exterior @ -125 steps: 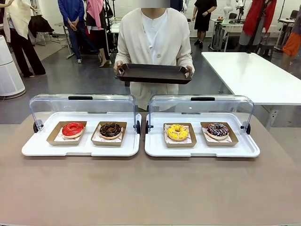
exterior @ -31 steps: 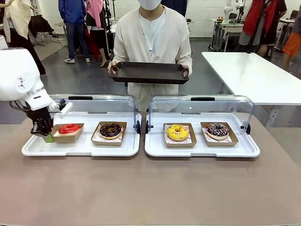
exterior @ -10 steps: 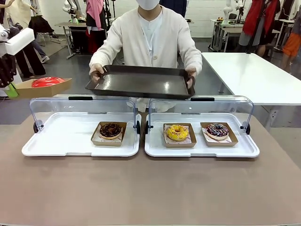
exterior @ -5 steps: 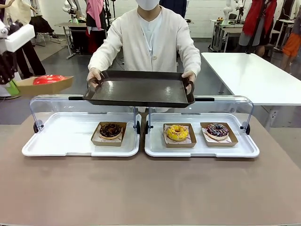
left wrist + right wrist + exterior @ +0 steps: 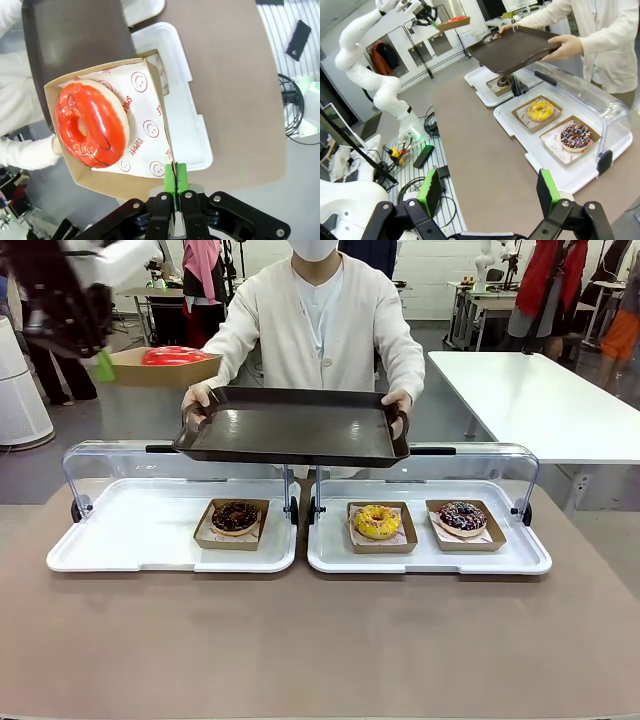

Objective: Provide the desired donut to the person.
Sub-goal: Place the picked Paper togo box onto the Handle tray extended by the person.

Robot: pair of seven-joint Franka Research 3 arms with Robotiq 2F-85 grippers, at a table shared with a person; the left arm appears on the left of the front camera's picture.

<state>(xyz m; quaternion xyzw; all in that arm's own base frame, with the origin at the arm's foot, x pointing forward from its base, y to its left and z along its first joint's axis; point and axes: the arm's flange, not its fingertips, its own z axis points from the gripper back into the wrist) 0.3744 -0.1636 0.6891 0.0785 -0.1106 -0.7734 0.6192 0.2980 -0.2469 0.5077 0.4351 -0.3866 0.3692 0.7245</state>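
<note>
The left gripper was clamped shut on the edge of a brown cardboard tray and held it up in the air. A red-glazed donut lay in that tray on printed white paper. In the front view the donut hung high at the picture's left, above the left display case and higher than the dark serving tray, near its left corner but apart from it. The person, in a cream cardigan and white face mask, stood at the far side of the table. The person held the serving tray out with both hands, level over the clear raised lids of the two cases. One chocolate donut sat in its cardboard tray in the left case. The right display case held a yellow donut and a dark donut with coloured sprinkles, each in its own tray. The right gripper had its green-padded fingers spread wide with nothing between them, well away from the cases.
</note>
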